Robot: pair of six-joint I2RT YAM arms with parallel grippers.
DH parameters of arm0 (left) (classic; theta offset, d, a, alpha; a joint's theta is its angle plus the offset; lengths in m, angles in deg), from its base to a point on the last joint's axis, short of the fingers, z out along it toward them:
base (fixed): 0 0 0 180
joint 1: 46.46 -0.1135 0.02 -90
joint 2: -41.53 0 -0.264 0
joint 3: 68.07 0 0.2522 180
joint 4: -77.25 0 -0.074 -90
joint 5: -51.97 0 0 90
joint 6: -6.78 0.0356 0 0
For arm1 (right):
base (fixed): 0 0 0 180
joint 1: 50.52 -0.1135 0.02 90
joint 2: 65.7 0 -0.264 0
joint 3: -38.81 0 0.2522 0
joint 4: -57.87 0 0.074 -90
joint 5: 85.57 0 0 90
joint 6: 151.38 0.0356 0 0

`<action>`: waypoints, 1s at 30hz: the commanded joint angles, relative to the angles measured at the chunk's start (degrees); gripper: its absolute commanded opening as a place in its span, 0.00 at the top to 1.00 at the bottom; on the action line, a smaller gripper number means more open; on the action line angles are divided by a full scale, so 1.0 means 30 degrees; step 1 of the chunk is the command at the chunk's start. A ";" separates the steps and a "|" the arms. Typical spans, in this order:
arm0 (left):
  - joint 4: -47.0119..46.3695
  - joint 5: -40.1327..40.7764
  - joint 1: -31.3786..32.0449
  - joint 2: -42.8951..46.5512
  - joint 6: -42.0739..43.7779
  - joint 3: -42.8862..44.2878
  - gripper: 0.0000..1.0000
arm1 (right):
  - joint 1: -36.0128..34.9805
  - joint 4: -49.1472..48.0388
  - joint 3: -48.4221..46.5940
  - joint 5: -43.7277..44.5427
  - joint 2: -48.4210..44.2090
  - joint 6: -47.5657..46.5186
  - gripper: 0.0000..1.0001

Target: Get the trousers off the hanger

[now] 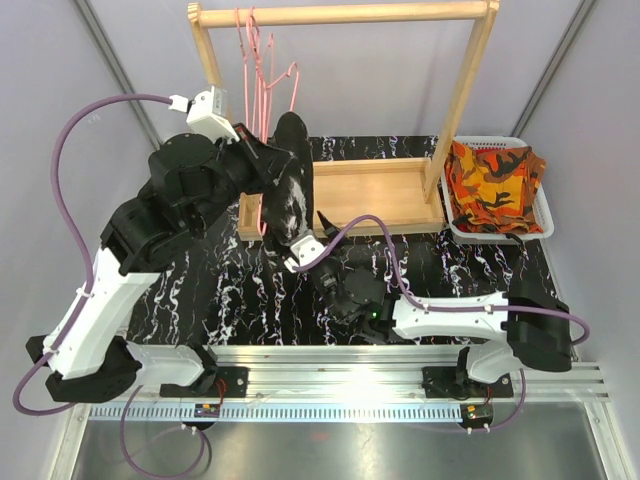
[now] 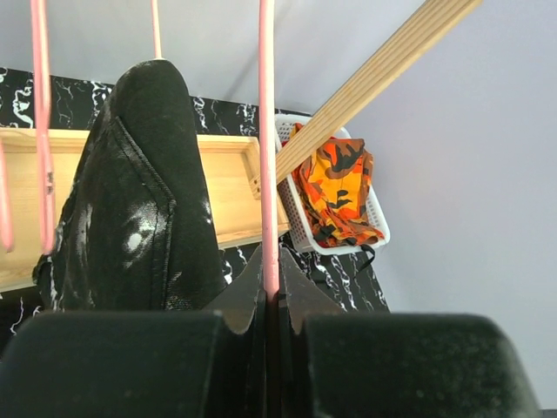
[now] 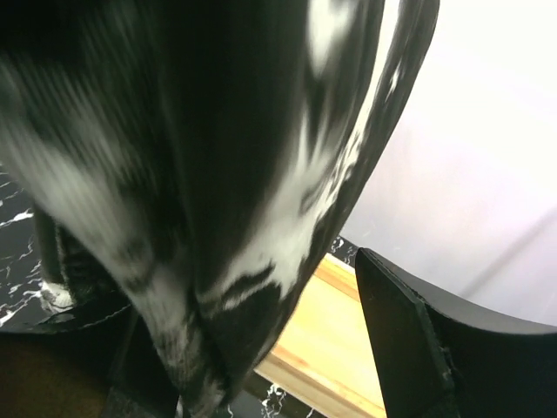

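Top external view shows the black speckled trousers [image 1: 292, 185] hanging among pink hangers on the wooden rack [image 1: 345, 14], above the marbled surface [image 1: 250, 295]. In the left wrist view the left gripper [image 2: 271, 300] has its jaws closed on the thin rod of a pink hanger [image 2: 268, 131], just beside the hanging cloth. The right gripper [image 1: 308, 232] sits at the trousers' lower end with its jaws apart and cloth between them; one finger [image 3: 409, 344] stands clear of it. The camouflage trousers [image 1: 495, 180] lie in the white basket [image 1: 545, 225] on the right.
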 commanded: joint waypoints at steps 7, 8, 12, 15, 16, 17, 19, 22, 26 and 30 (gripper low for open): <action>-0.4649 -0.0981 0.0300 0.1592 -0.0436 0.0164 1.00 | 0.0223 -0.7483 0.0558 0.0544 0.1754 -0.3114 0.21; -0.4620 -0.1068 0.0387 0.1621 -0.0407 0.0135 1.00 | 0.0252 -0.8064 0.0297 0.0544 0.1871 -0.3467 0.21; -0.4329 -0.1361 0.0417 0.1446 -0.0231 0.0017 1.00 | 0.0604 -0.7517 -0.0437 -0.0067 0.1437 -0.3649 0.22; -0.4035 -0.1537 0.0446 0.1299 -0.0085 -0.0070 1.00 | 0.0867 -0.4883 -0.1257 -0.1266 0.0645 -0.2770 0.22; -0.3976 -0.1537 0.0446 0.1299 -0.0055 -0.0129 1.00 | 0.0984 -0.4383 -0.1462 -0.1417 0.0033 -0.2245 0.23; -0.3947 -0.1479 0.0446 0.1328 0.0032 -0.0332 1.00 | 0.1188 -0.3769 -0.1696 -0.1535 -0.0234 -0.2008 0.34; -0.3830 -0.1420 0.0446 0.1386 0.0149 -0.0480 1.00 | 0.1423 -0.2976 -0.1756 -0.2178 -0.1288 -0.1191 0.38; -0.3508 -0.1158 0.0446 0.1387 0.0501 -0.0306 1.00 | 0.1950 0.0356 -0.1932 -0.3087 -0.2870 0.0451 0.38; -0.2951 -0.0718 0.0446 0.1153 0.0911 0.0134 1.00 | 0.2156 0.2678 -0.2078 -0.3877 -0.4570 0.1538 0.44; -0.2686 -0.0541 0.0446 0.0830 0.1029 0.0719 1.00 | 0.2245 0.5403 -0.3014 -0.4407 -0.5363 0.2095 0.43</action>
